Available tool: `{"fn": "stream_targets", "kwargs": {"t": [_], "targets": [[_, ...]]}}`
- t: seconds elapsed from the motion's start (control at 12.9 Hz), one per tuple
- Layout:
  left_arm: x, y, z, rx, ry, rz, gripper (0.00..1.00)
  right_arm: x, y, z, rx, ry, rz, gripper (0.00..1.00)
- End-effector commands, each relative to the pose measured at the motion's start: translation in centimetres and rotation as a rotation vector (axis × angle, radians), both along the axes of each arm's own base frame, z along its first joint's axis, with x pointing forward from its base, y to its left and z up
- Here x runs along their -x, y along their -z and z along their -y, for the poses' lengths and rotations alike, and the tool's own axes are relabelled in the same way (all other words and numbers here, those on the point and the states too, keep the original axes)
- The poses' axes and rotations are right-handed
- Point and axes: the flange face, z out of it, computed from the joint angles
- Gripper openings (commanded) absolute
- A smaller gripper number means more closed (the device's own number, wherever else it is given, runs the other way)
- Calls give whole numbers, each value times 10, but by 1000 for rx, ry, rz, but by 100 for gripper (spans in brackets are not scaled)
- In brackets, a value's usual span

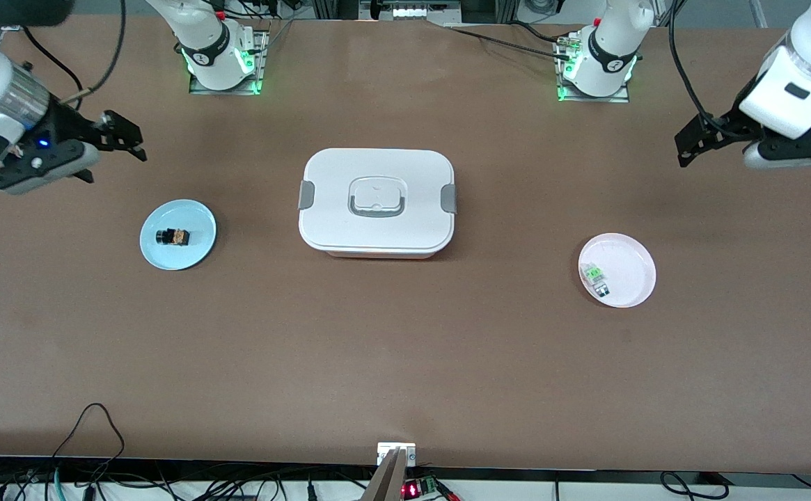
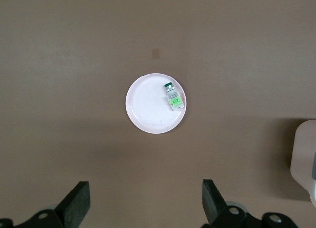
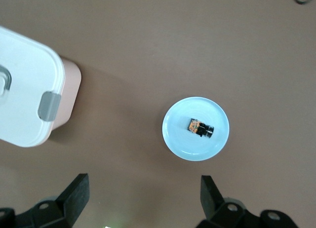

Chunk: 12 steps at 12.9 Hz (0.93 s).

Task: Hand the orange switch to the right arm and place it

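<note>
The orange switch [image 1: 172,237] is a tiny black part with an orange-tan end. It lies on a light blue plate [image 1: 168,259] toward the right arm's end of the table. It also shows in the right wrist view [image 3: 200,128], on that plate [image 3: 181,139]. My right gripper [image 1: 116,165] is open and empty, up in the air over the table beside the blue plate; its fingers [image 3: 74,196] frame bare table. My left gripper [image 1: 711,149] is open and empty, up over the left arm's end of the table; both of its fingers [image 2: 76,203] show in the left wrist view.
A white lidded box [image 1: 377,202] with grey clasps stands mid-table, also in the right wrist view [image 3: 24,90]. A pink plate [image 1: 631,261] toward the left arm's end holds a small clear-white part with a green marking [image 1: 595,277], also seen in the left wrist view [image 2: 173,95]. Cables hang along the front edge.
</note>
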Motion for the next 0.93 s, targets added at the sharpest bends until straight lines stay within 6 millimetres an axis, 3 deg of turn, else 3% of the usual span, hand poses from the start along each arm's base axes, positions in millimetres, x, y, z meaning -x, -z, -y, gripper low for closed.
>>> {"fn": "stream_targets", "kwargs": {"t": [0.0,0.15,0.85], "targets": [[-5,-7,-5,-8,-16,5,100,-2,-34,5,13,134,0,100],[-5,-8,-3,-6,-4,7,100,-2,-43,7,9,216,11,100],[-14,-7,-2,26,96,51,100,-4,-44,7,82,305,6,100]]}}
